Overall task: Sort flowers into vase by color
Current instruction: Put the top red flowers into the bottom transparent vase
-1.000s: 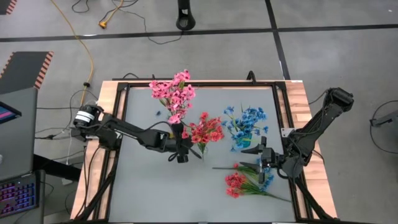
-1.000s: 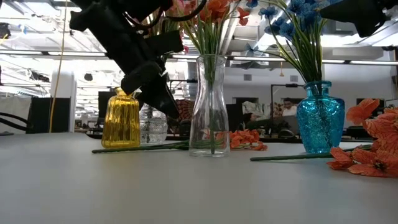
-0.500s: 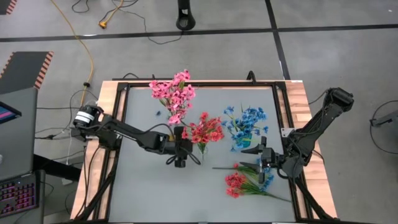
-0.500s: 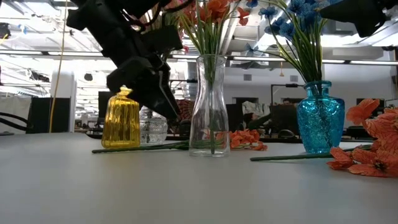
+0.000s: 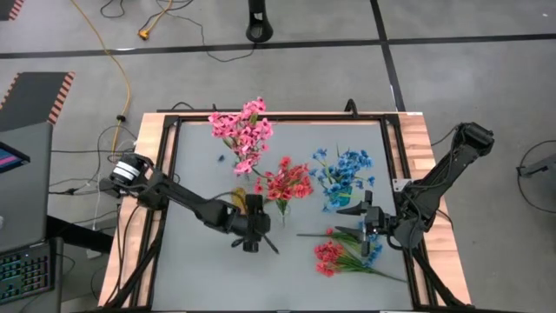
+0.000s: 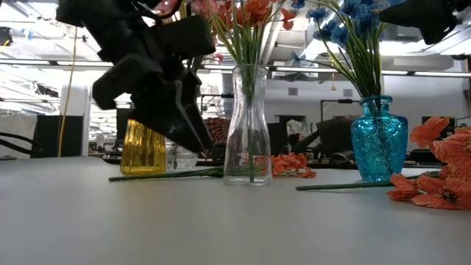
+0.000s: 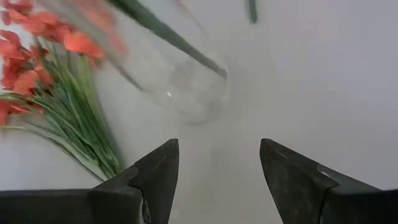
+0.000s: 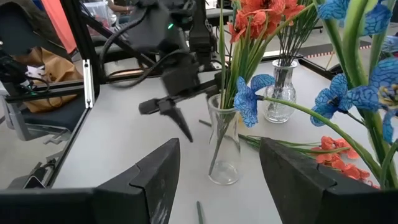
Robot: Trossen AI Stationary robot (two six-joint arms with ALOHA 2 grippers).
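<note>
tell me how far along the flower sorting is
Mostly done: pink flowers, red flowers and blue flowers stand in vases. Nothing is in hand: the left end effector and right end effector are both open and empty. Left: red flowers and a blue bunch lying on the table.
</note>
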